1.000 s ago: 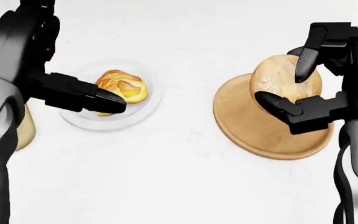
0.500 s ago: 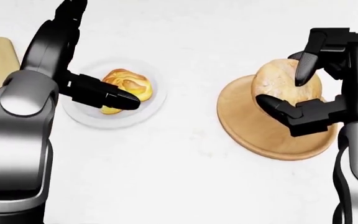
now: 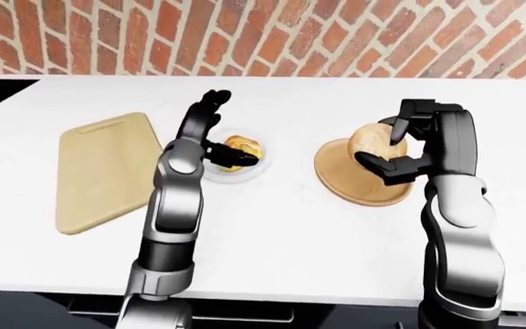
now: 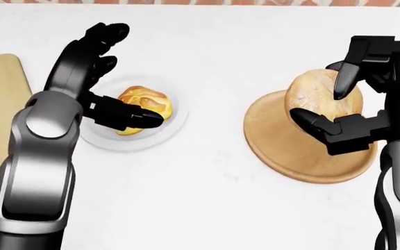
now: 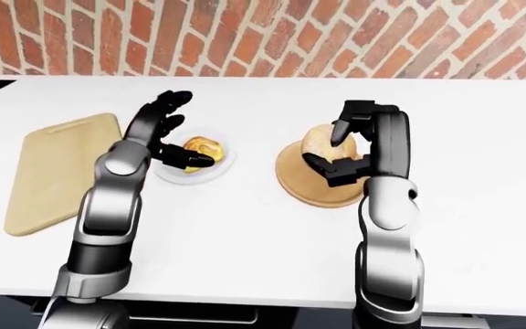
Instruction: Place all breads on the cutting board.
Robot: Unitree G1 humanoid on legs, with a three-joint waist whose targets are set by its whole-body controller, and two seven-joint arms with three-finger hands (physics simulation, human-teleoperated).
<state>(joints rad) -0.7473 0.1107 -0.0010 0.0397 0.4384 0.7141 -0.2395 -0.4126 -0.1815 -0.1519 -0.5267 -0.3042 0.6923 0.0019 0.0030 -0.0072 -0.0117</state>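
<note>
In the head view the right hand [image 4: 339,112] has its fingers curled around the round loaf [image 4: 318,96] over the wooden plate [image 4: 283,151] at right centre; the left hand [image 4: 113,78] is spread open over the glazed pastry [image 4: 144,104] on the clear dish [image 4: 169,130], grasping nothing; the cutting board [image 3: 103,171] lies bare at the desk's [image 3: 291,240] left edge; the loaf's smooth dome may slip from three fingers on the long carry across, or clip the left arm
</note>
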